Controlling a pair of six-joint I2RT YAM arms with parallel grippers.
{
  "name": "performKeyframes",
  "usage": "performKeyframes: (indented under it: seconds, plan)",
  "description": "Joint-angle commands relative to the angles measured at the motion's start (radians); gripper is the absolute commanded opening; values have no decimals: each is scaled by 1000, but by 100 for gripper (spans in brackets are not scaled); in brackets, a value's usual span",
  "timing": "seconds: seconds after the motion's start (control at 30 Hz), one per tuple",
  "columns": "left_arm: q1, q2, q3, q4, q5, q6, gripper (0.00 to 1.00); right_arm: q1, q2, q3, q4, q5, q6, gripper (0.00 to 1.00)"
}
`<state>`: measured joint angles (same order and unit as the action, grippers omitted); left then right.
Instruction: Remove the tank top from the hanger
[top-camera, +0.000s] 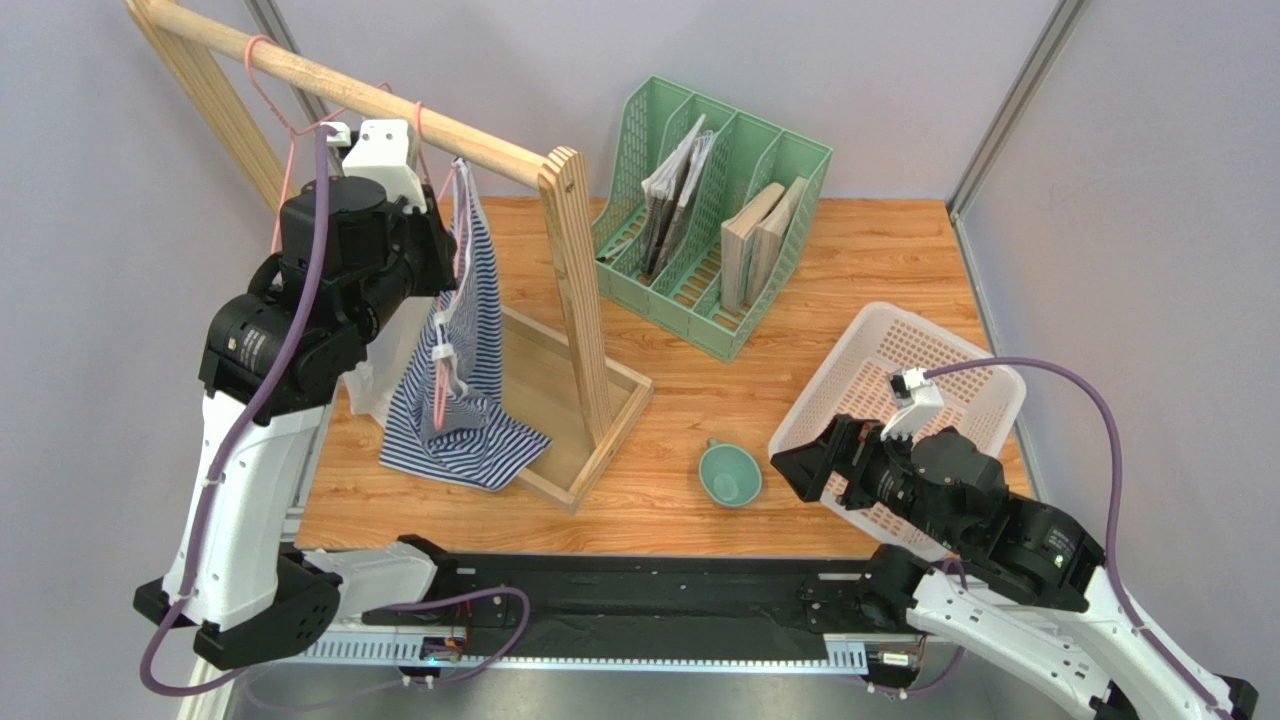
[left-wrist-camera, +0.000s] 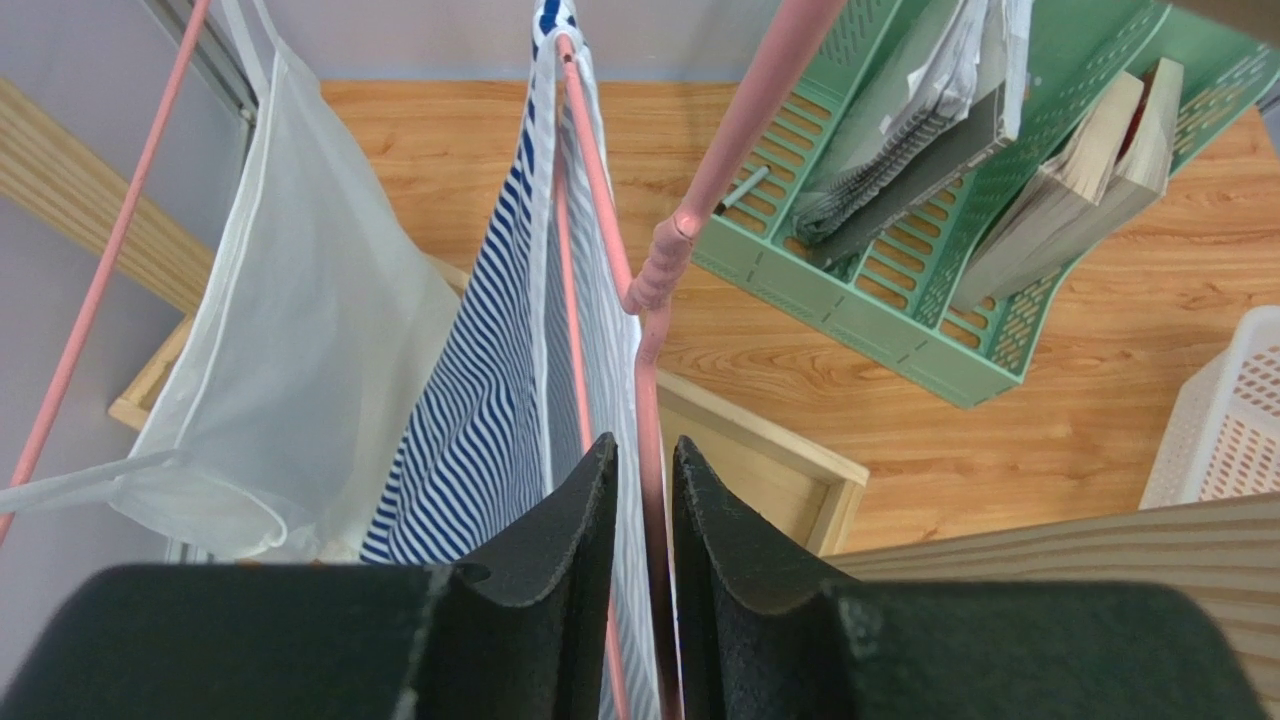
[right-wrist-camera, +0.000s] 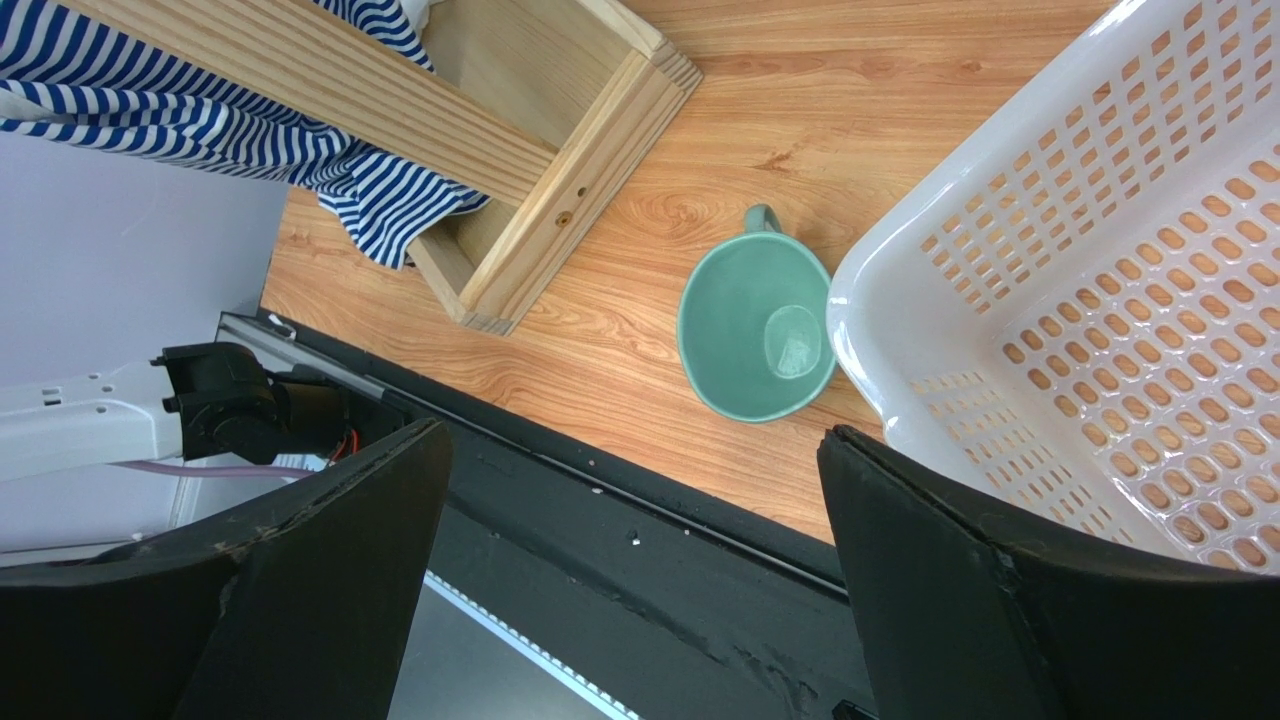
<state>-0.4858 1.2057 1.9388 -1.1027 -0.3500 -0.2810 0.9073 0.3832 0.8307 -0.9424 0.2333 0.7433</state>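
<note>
Tank top: a blue and white striped tank top (left-wrist-camera: 481, 405) is hung on a pink hanger (left-wrist-camera: 646, 375). Its bottom end is bunched up on the base of the rack.
Hanger: it is hooked over the top bar of the wooden rack (top-camera: 571, 270), at the back left of the desk (top-camera: 842, 300).
Left end effector: the left end effector (left-wrist-camera: 643, 450) is held up high at the rack. Its two black fingers are almost together. The thin pink arm of the hanger is seen right between them, with the striped cloth beside it. A small gap is left, so it cannot be told if the hanger is squeezed or not.
Right end effector: the right end effector (right-wrist-camera: 631, 443) is spread wide and nothing is held in it. It is hung over the front of the desk, near the cup and the basket.
White cloth: a thin white cloth (left-wrist-camera: 316, 330) is hung just to the left of the tank top.
Cup: a teal cup (top-camera: 729, 474) is set upright on the desk, just beside the basket.
Basket: a white plastic basket (top-camera: 977, 383) with holes is placed on the right.
File holder: a green file holder (top-camera: 706, 210) is placed at the back, with books and papers stood in its slots.
Writing: the print on the books and papers is too small to be read.
</note>
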Motion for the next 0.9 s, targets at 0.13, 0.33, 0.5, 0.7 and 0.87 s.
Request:
performKeyframes:
  seconds: [0.13,0.33,0.5,0.7,0.87]
  plan:
    - [-4,-25,-20,56,-34,23,18,1,-7,19,8,4,-19,100]
    - [-4,-38,-38,70,-43,25,7,-1,-4,30,7,11,-18,100]
    - [-2,-54,-40,75,-63,25,0,-1,2,28,11,9,-9,100]
    - [-2,-67,-23,76,-63,31,0,1,5,13,25,6,-2,100]
    - [-2,-58,35,73,-31,22,0,1,29,31,16,-2,5,100]
